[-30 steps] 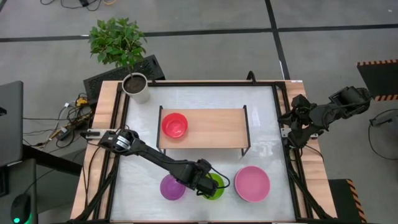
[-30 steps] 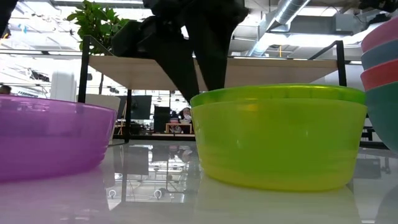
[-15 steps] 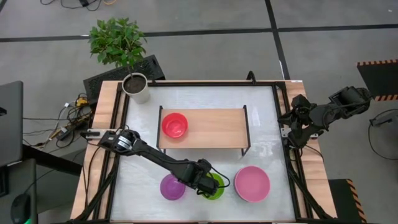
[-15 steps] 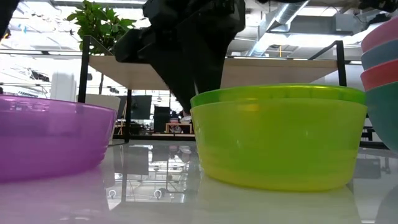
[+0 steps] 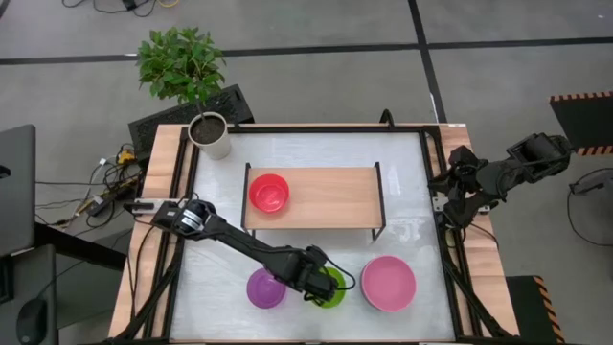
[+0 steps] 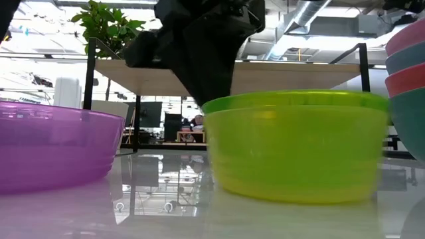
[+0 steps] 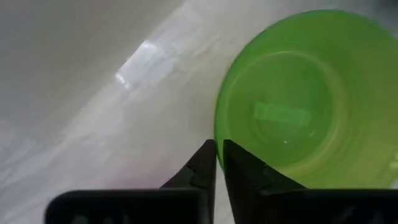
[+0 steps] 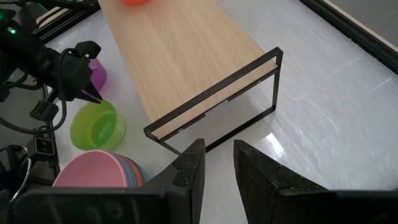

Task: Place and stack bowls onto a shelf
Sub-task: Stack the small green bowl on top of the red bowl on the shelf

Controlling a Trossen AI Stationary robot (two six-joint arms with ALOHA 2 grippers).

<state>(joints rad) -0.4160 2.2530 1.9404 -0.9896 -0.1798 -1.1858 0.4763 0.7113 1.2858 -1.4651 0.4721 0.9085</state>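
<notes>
A yellow-green bowl (image 5: 332,287) (image 6: 295,146) stands on its base near the table's front edge, between a purple bowl (image 5: 264,289) (image 6: 53,149) and a stack of bowls with a pink one on top (image 5: 388,283). My left gripper (image 7: 219,157) (image 5: 316,280) is shut on the yellow-green bowl. A red bowl (image 5: 269,193) sits on the left end of the shelf (image 5: 326,199), a wooden board on black legs. My right gripper (image 8: 219,163) waits open, high at the table's right edge. My left gripper pinches the yellow-green bowl's rim (image 7: 217,138) on the side facing the purple bowl. One finger is inside the bowl and one outside. The fingers (image 6: 211,79) come steeply from above. The bowl stands upright with its base on the table.
A white plant pot (image 5: 211,135) stands at the table's far left corner. The shelf board is bare to the right of the red bowl. The stack at the front right (image 6: 406,79) shows pink, blue, red and teal bowls. Black frame rails (image 5: 433,192) run along the table's sides.
My left gripper has shut: its fingers stood apart over the yellow-green bowl's rim and now close on it. The arm has stayed where it was, and the bowl remains on the table.
</notes>
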